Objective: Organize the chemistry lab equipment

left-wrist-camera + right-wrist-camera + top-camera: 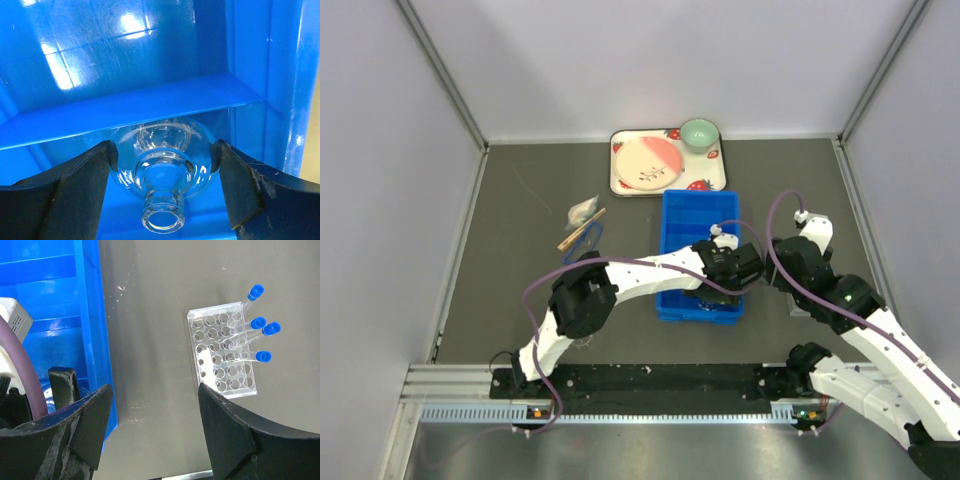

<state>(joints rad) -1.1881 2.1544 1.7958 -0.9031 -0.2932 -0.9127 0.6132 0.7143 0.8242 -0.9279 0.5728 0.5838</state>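
So, a round-bottomed glass flask [162,165] is seen sitting in the blue plastic bin [295,100], toward its near end, tucked right by a divider wall, neck pointed at the wrist camera. It's flanked by the left gripper [164,150], whose black fingers [85,175] are spread wide. The smooth clear bulb fills the gap edge to edge, and whether it's actually squeezed can't be told.

The right gripper [155,400] is held open with nothing in it, over the grey tabletop [150,315] just beside the bin's long wall. A clear drilled rack [222,355] is parked nearby, with four blue-capped tubes [257,322] leaning in it.
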